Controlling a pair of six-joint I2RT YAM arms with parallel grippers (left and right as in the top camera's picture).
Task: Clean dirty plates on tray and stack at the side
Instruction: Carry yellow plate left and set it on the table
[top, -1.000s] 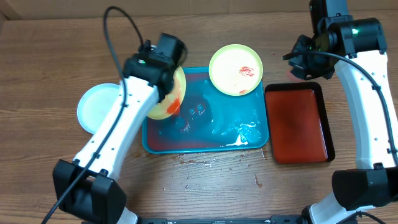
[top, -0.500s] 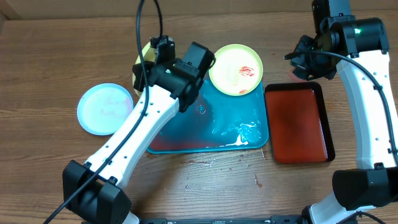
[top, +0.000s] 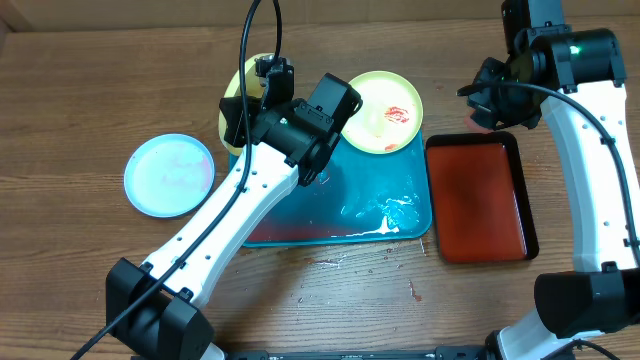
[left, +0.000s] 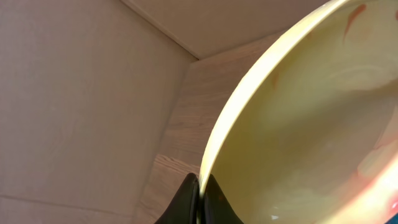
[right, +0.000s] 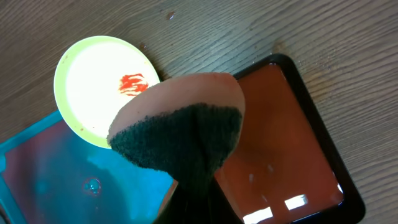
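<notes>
The yellow-green plate (top: 238, 85) hangs tilted over the tray's (top: 350, 190) 11 o'clock corner, rim pinched in our left gripper (left: 199, 190), while our right gripper (top: 482, 103), closed on the sponge (right: 180, 134), sits well apart at the plate's 3 o'clock.

Wooden table (top: 80, 90). Light-blue-rimmed plate (top: 169, 176) lies flat, left of left gripper (left: 199, 193). Teal tray (top: 340, 225) on robot side of left gripper. Red-and-black tray (top: 480, 200) on robot side of right gripper (top: 487, 95), just beside teal tray. Red specks (top: 412, 291) off tray's near edge.

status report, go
left fingers shut on yellow-green plate. right fingers shut on sponge, beside tray. second plate sauced, on tray corner, unobstructed.
</notes>
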